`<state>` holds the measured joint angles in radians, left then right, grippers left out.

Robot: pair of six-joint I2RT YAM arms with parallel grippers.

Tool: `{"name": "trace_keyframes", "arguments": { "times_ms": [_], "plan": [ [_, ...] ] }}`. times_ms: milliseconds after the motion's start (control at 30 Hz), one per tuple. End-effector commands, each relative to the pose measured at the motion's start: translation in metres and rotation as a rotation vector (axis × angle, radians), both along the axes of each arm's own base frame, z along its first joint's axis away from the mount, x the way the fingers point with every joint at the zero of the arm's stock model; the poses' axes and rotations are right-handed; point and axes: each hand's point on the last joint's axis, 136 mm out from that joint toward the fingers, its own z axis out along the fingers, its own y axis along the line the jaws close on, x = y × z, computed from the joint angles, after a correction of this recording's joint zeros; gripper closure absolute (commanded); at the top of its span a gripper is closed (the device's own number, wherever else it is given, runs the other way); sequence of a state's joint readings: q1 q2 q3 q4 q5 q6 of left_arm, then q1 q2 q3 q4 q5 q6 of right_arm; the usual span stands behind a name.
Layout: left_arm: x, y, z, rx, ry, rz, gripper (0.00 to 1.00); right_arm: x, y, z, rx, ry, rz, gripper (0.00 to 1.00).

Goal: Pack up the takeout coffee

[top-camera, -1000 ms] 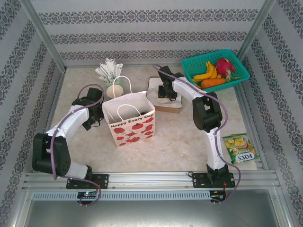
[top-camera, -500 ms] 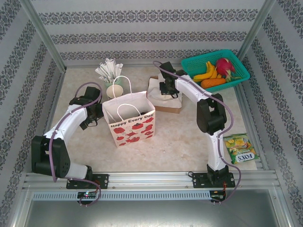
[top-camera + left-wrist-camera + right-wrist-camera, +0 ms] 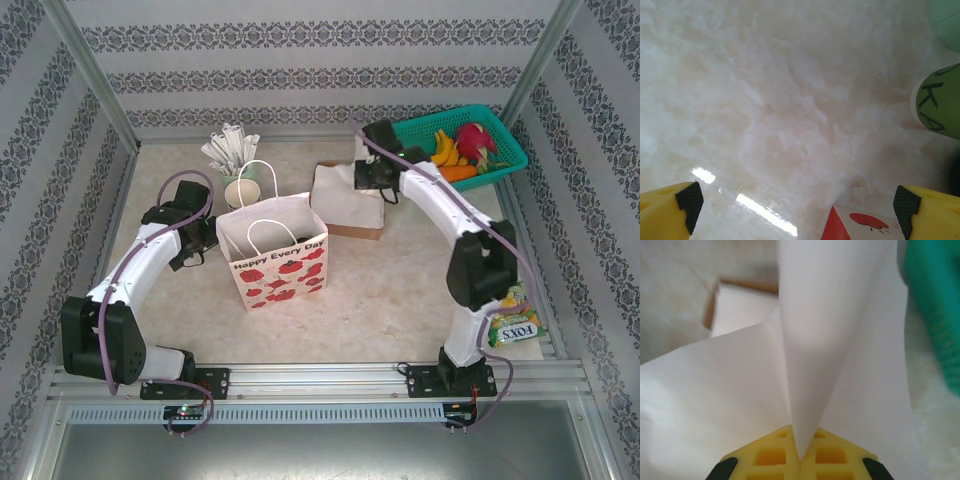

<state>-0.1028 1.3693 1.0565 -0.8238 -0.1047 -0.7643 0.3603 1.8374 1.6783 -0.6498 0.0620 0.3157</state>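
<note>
We see a cream, marbled counter boxed in by three walls, papered white with grey bands of damask pattern. The back wall stands beyond the left pincer and the right pincer, and a side wall rises outward of each. Slanting aluminium posts mark the back corners. Behind the pincers, along the near edge, runs a ribbed aluminium rail, then a dull grey metal sheet. Under the left pincer, bright streaks of glare lie on the counter.

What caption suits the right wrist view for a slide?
Right claw pinching a fold of white paper beside the green basket.
</note>
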Motion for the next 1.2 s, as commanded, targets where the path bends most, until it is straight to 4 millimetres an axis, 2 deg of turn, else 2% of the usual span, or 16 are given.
{"name": "trace_keyframes", "arguments": {
  "times_ms": [0, 100, 167, 333, 367, 433, 500, 600, 700, 800, 867, 967, 1067, 1167],
  "plan": [
    [0.007, -0.001, 0.011, -0.005, -0.027, -0.031, 0.01, 0.0, -0.003, 0.018, 0.013, -0.063, 0.052, 1.0],
    [0.009, -0.004, 0.009, -0.019, -0.028, -0.038, 0.01, 0.001, 0.0, 0.005, 0.021, -0.023, 0.07, 0.99],
    [0.009, -0.005, 0.008, -0.025, -0.025, -0.041, 0.01, 0.002, 0.006, -0.007, 0.034, 0.007, 0.076, 0.95],
    [0.009, -0.006, 0.007, -0.03, -0.021, -0.045, 0.01, 0.003, 0.021, -0.036, 0.05, 0.073, 0.089, 0.92],
    [0.009, -0.006, 0.007, -0.031, -0.02, -0.045, 0.01, 0.004, 0.022, -0.043, 0.039, 0.086, 0.086, 0.87],
    [0.01, -0.007, 0.006, -0.037, -0.02, -0.047, 0.01, 0.004, 0.017, -0.05, 0.032, 0.106, 0.048, 0.68],
    [0.01, -0.009, 0.003, -0.047, -0.013, -0.049, 0.01, 0.001, 0.011, -0.048, 0.063, 0.118, 0.014, 0.54],
    [0.01, -0.01, -0.002, -0.052, 0.002, -0.051, 0.01, -0.01, -0.005, -0.039, 0.081, 0.101, -0.027, 0.45],
    [0.013, -0.012, -0.005, -0.059, 0.01, -0.052, 0.01, -0.023, -0.025, -0.044, 0.101, 0.132, -0.066, 0.36],
    [0.016, -0.014, -0.009, -0.071, 0.017, -0.057, 0.01, -0.03, -0.047, -0.06, 0.111, 0.189, -0.136, 0.33],
    [0.017, -0.016, -0.011, -0.075, 0.025, -0.061, 0.01, -0.032, -0.054, -0.071, 0.14, 0.228, -0.159, 0.33],
    [0.017, -0.016, -0.012, -0.076, 0.027, -0.062, 0.01, -0.03, -0.048, -0.08, 0.228, 0.258, -0.114, 0.35],
    [0.017, -0.015, -0.012, -0.073, 0.03, -0.062, 0.01, -0.026, -0.037, -0.082, 0.235, 0.264, -0.043, 0.37],
    [0.016, -0.016, -0.014, -0.076, 0.035, -0.061, 0.01, -0.021, -0.049, -0.096, 0.182, 0.288, -0.099, 0.37]
  ]
}}
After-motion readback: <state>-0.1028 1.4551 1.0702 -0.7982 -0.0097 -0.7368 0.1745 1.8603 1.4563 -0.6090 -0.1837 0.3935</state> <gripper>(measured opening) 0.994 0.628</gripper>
